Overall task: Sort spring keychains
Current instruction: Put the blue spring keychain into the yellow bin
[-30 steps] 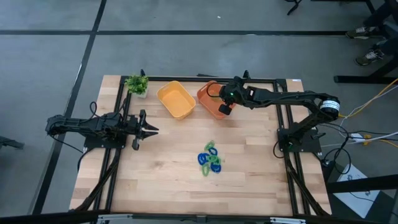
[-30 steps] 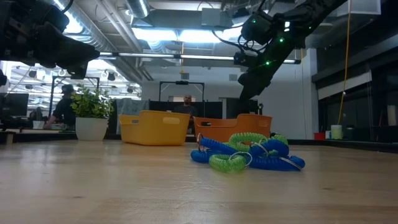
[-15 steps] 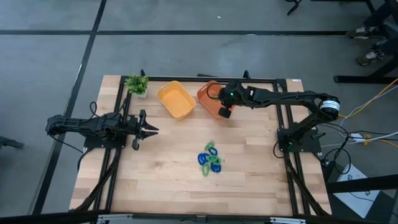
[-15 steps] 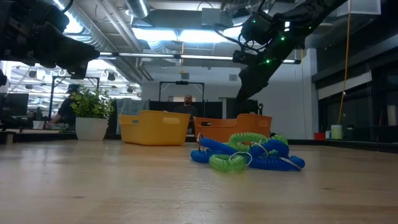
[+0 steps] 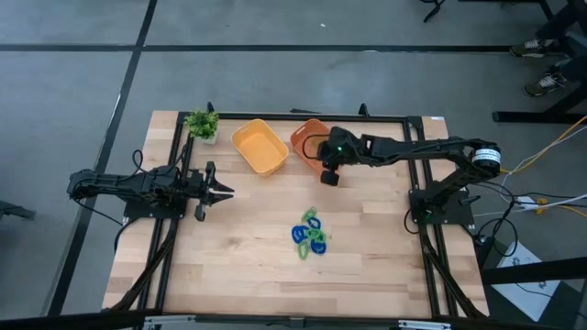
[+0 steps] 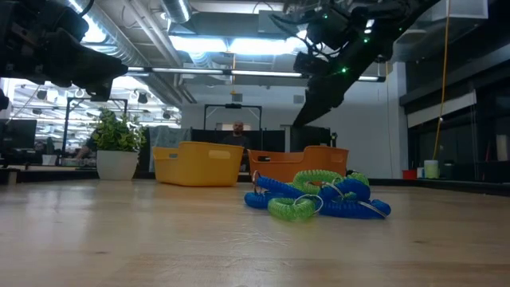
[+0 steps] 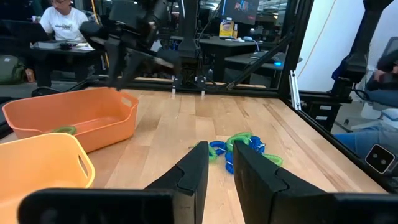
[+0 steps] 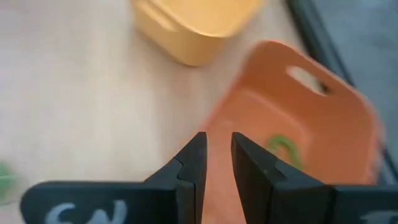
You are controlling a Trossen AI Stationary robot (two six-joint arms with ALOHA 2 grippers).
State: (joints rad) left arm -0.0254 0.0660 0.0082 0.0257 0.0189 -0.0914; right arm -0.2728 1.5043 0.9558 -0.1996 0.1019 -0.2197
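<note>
One keychain (image 8: 283,149) lies in the tray (image 8: 323,118); others (image 5: 310,234) mid-table.

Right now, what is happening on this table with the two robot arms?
The robot is sorting spring keychains, which lie in a blue and green pile mid-table. One green keychain already lies in the orange tray; the yellow tray beside it shows none. The right gripper hangs at the orange tray's edge, jaws slightly apart and holding nothing. The left gripper waits at the table's left side.
</note>
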